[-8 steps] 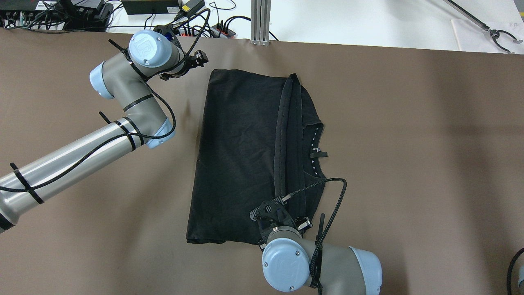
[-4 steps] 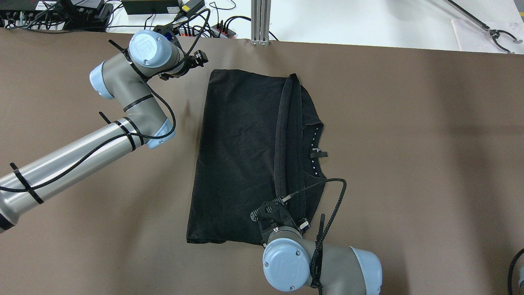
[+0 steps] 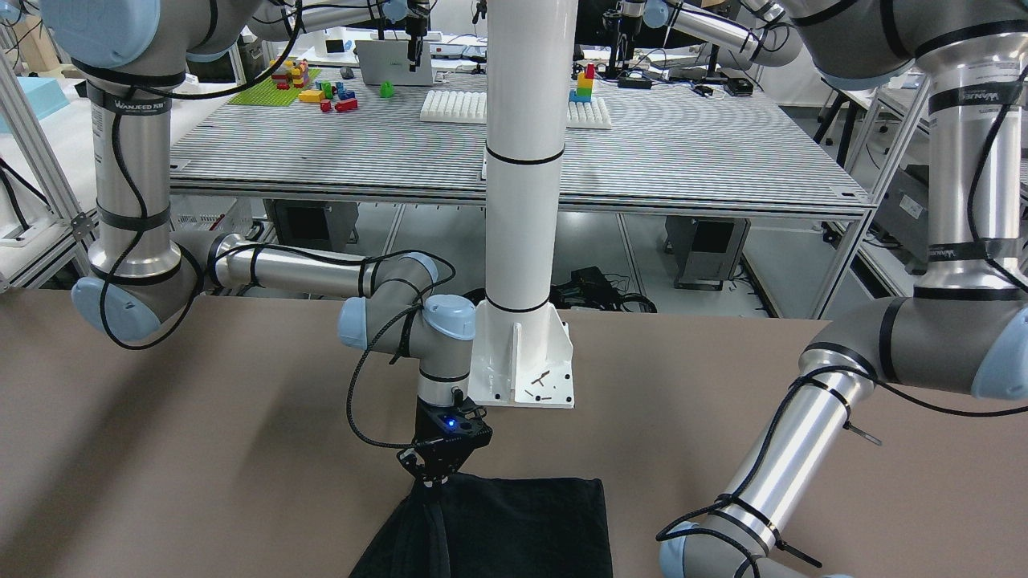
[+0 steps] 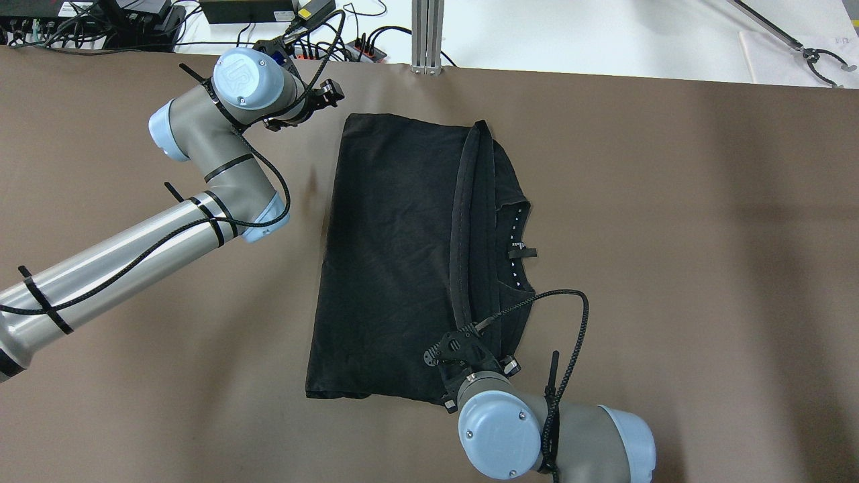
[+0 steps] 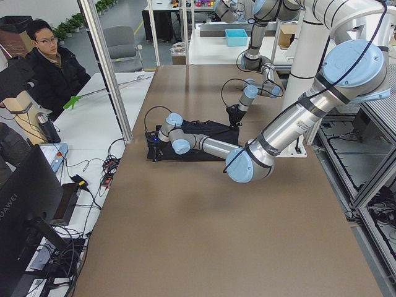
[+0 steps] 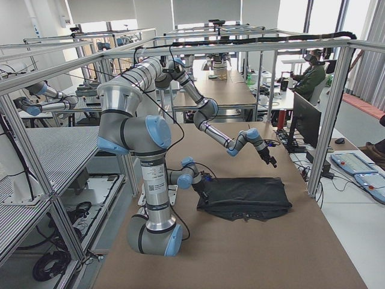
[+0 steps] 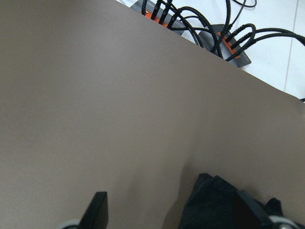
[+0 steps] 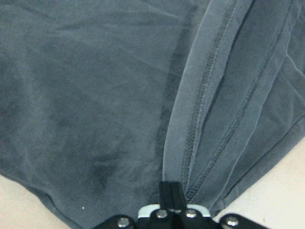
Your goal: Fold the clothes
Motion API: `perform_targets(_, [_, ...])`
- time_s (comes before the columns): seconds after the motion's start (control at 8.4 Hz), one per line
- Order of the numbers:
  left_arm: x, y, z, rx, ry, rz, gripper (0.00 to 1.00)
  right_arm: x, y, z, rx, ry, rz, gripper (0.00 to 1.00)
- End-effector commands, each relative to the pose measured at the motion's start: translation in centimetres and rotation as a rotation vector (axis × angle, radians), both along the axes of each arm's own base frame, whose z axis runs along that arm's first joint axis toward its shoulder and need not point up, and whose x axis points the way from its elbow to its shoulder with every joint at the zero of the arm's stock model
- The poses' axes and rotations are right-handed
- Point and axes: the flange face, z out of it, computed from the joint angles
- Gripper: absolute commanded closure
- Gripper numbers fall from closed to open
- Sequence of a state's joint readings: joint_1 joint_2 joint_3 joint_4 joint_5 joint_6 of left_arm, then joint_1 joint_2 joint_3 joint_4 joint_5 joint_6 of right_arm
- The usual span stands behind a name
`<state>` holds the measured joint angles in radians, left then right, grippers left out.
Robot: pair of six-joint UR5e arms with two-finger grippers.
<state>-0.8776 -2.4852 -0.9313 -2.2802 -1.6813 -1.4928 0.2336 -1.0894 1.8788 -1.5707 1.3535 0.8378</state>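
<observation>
Right gripper [image 8: 170, 190]: clamped on the hem of your shirt [image 4: 389, 255], 5 o'clock.
Left gripper [image 7: 174, 205]: fingers apart, beside its 11 o'clock corner.

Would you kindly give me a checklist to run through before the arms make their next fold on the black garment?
1. Right claw shut on the black garment's hem fold: ok.
2. Left claw open: ok.
3. Left claw holding the far corner: not ok, it grips nothing.
4. Garment wholly on the table: ok.
5. Layers in that pinch: cannot tell.
</observation>
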Motion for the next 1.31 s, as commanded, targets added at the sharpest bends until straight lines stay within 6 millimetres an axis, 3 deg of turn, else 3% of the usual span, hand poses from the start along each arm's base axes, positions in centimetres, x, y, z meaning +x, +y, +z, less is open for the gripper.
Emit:
perform_targets(0.0, [-0.2,0.2,-1.0,0.004,0.021,-0.009,0.07,4.4,0.9,1.3,0.024,-0.008,-0.051,1.00])
perform_targets(0.12, [-0.2,0.2,-1.0,0.002,0.021,-0.010,0.07,5.4,1.8,1.6,0.008,-0.023,-0.042,1.00])
perform_targets(0.24, [-0.3,0.3,-1.5,0.008,0.026,-0.010,0.07,6.0,3.3,4.1,-0.065,-0.022,0.001,1.00])
perform_targets(0.36, [-0.3,0.4,-1.7,0.009,0.027,-0.010,0.07,5.1,5.7,4.4,-0.124,-0.049,0.031,1.00])
perform_targets(0.6, [-0.3,0.4,-1.7,0.011,0.028,-0.011,0.07,5.6,6.1,4.5,-0.163,-0.069,0.061,1.00])
perform_targets(0.71, [-0.3,0.4,-1.9,0.011,0.030,-0.010,0.07,6.2,6.2,5.0,-0.166,-0.062,0.059,0.85])
perform_targets(0.83, [-0.3,0.4,-2.0,0.008,0.035,-0.014,0.07,7.3,6.4,5.4,-0.168,-0.060,0.059,0.40])
perform_targets(0.95, [-0.3,0.4,-2.1,0.008,0.035,-0.014,0.07,7.1,6.4,5.0,-0.169,-0.067,0.061,0.06])
perform_targets(1.07, [-0.2,0.3,-2.4,0.010,0.037,-0.012,0.07,7.1,5.8,5.3,-0.166,-0.059,0.069,0.06])
perform_targets(1.19, [-0.2,0.4,-2.5,0.009,0.040,-0.009,0.07,7.8,3.6,4.5,-0.151,-0.067,0.100,0.05])
